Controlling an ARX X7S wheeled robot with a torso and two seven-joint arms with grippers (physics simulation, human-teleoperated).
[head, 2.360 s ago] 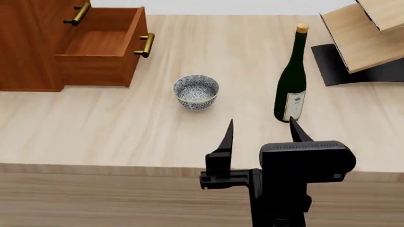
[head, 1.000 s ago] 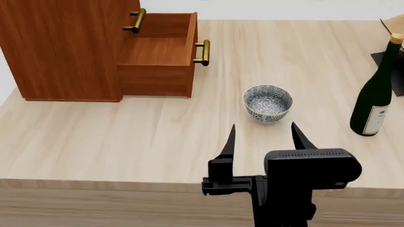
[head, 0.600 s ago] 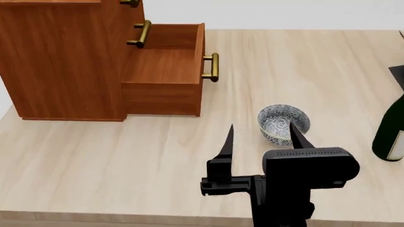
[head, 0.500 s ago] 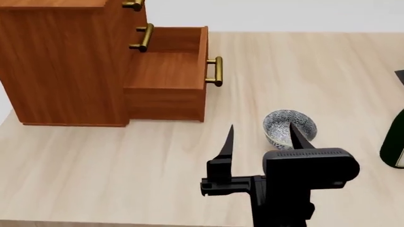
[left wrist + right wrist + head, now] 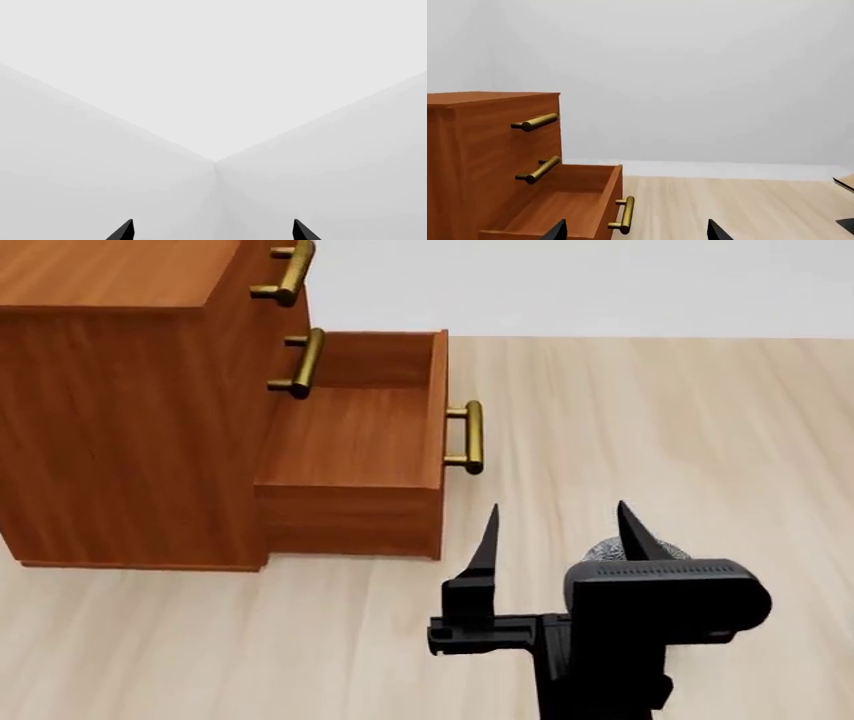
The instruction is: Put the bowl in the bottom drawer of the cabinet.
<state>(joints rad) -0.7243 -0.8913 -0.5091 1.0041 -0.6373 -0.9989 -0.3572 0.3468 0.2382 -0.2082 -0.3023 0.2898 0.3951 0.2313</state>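
The reddish-brown cabinet (image 5: 120,410) stands at the left of the light-wood table, and its bottom drawer (image 5: 354,435) is pulled out and holds nothing. The drawer's brass handle (image 5: 465,437) faces right. Only a grey patterned sliver of the bowl (image 5: 599,549) shows behind my right gripper's body. My right gripper (image 5: 557,515) hangs open just right of the drawer front, nothing between its fingers. The right wrist view shows the cabinet (image 5: 487,140) and the open drawer (image 5: 560,210) ahead of the open right gripper (image 5: 637,231). My left gripper (image 5: 213,232) is open, facing bare grey walls.
Two shut upper drawers carry brass handles (image 5: 302,362) above the open one. The table (image 5: 667,420) stretches right and back to a pale wall. In the right wrist view a dark object's edge (image 5: 847,225) shows at the far right.
The head view has closed in on the cabinet, which now looks larger. The bowl has slid down behind my right gripper, and the wine bottle and rack have left the view.
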